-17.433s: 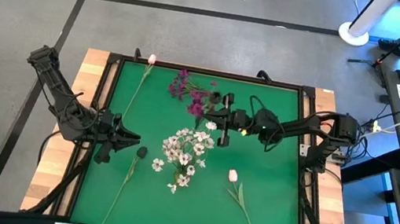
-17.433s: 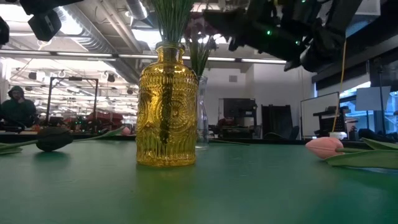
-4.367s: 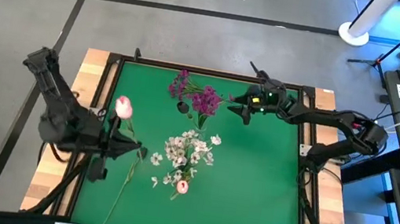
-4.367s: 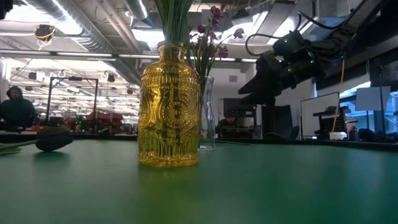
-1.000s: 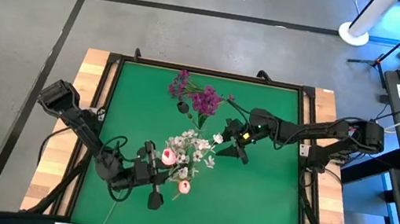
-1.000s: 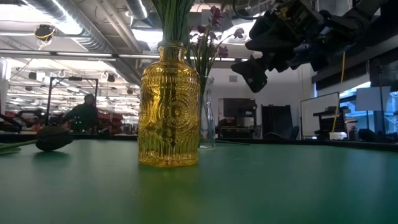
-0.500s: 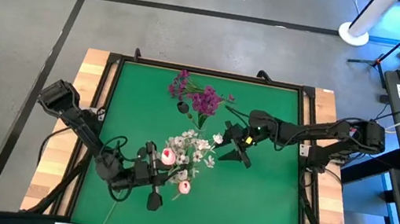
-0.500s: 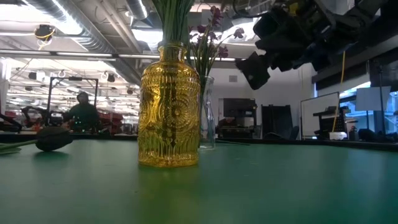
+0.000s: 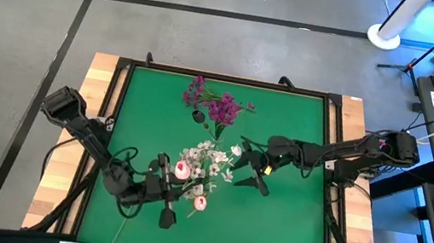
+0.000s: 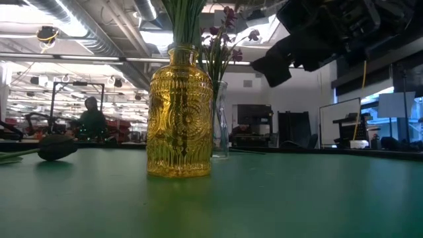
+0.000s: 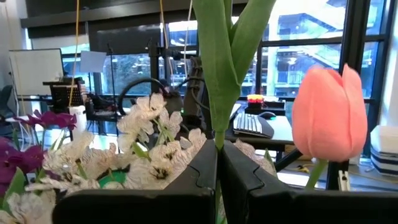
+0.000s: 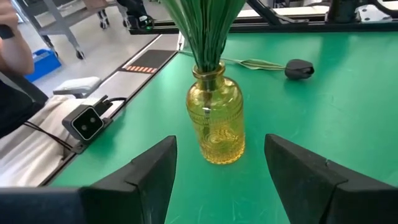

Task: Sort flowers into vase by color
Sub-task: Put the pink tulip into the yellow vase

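Note:
A yellow glass vase (image 12: 216, 121) stands mid-table, and white blossoms (image 9: 210, 159) and a pink bud (image 9: 199, 202) rise from it. My left gripper (image 9: 170, 186) is just left of the vase, shut on the green stem of a pink flower whose bud (image 9: 182, 169) is raised beside the blossoms. My right gripper (image 9: 255, 172) hangs open in the air right of the vase, fingers toward it, touching nothing. A dark bud (image 12: 300, 68) with its stem lies flat on the mat beyond the vase. My left gripper pinches the pink flower's green stem (image 11: 217, 134) between its two fingers, just below where the leaves part. The fingers come nearly level from the table's left, across the stem. The stem stands upright above the fingers; the fingers hide its lower part.
A clear vase with magenta flowers (image 9: 219, 109) stands toward the far edge. A black frame (image 9: 328, 138) rims the green mat. A small camera (image 12: 87, 121) sits on the mat's edge. A person (image 10: 91, 119) sits in the room behind. Open mat lies at the near right.
My right gripper has swung toward the table's near edge, alongside the yellow vase, and rolled somewhat; it has opened. My left gripper and its flower have risen and moved toward the vase.

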You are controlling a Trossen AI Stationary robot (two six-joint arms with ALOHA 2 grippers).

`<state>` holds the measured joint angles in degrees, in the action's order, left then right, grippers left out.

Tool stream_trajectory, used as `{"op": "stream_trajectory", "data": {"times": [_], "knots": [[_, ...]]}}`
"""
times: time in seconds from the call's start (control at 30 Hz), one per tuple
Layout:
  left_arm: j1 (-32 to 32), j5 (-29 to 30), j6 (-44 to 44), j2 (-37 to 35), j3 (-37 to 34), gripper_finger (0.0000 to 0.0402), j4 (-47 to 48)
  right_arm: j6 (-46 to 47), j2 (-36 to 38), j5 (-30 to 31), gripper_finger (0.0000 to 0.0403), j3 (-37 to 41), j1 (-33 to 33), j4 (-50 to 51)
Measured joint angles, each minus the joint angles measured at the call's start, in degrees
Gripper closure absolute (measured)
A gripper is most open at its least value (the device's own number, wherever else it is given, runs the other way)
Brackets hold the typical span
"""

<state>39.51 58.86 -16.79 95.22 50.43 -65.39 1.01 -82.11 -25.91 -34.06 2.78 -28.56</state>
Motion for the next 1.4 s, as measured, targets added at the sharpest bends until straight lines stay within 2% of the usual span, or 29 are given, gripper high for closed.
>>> {"op": "stream_trajectory", "data": {"times": [0.3, 0.47, 1.1, 1.4], "knots": [[0.00, 0.25, -2.05, -0.13, 0.00, 0.0401, -0.32, 0.05, 0.00, 0.90, 0.0162, 0.00, -0.17, -0.08], [0.00, 3.69, -3.40, -0.13, 0.00, 0.0401, -0.28, 0.12, -0.02, 0.90, 0.0162, 0.00, -0.17, -0.07], [0.00, 6.84, -8.71, -0.13, 0.00, 0.0401, -1.76, 0.14, -0.02, 0.90, 0.0162, 0.00, -0.15, -0.07], [0.07, 6.96, -8.67, -0.13, 0.00, 0.0401, -1.76, 0.14, -0.04, 0.88, 0.0162, 0.00, -0.17, -0.05]]}}
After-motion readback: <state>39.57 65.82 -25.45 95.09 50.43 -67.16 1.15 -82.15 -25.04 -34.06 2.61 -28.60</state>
